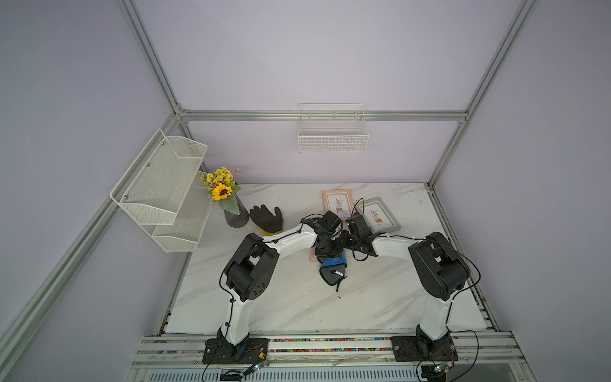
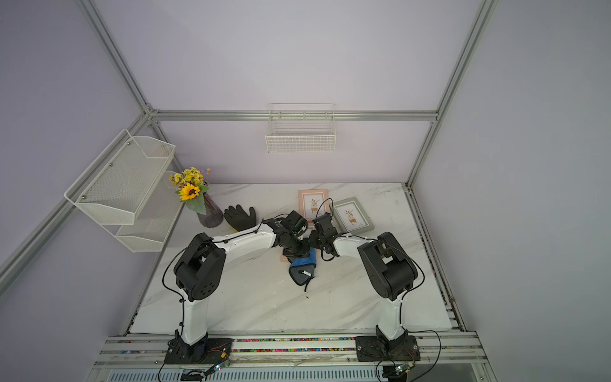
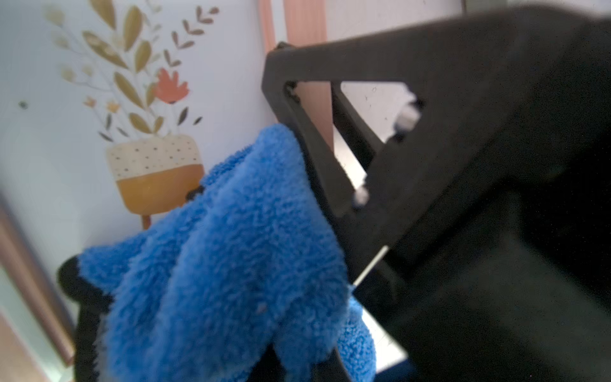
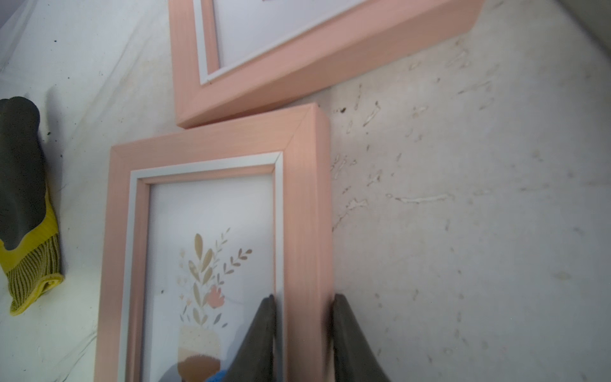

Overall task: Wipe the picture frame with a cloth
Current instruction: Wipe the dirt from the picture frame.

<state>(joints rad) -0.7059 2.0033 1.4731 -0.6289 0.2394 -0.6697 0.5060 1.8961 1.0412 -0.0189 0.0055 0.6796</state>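
- My left tool (image 1: 328, 252) is closed tight on the cloth (image 3: 224, 264). The blue pile is bunched between its fingers, and the loose end hangs down onto the table (image 4: 463, 198).
- The cloth is over the glass of the picture frame (image 4: 211, 155), just beside the printed flower pot. I cannot tell whether it presses on the glass or only hangs close above it.
- The picture frame lies flat on the table, between the two arms. In both top views the arms hide nearly all of it.
- My right tool (image 4: 304, 301) is clamped on one long side rail of this frame, with one finger on the glass side and one on the outer side. I judge this grip is there to keep the frame from sliding under the rubbing.
- A second pink frame (image 4: 297, 72) lies just beyond its top corner, and a grey frame (image 1: 378, 215) lies further to the right. The glove (image 4: 23, 185) rests apart on the other side, so none of them blocks the strokes.
- I judge the wiping is in progress, and the strokes should be short and away from the clamped rail.
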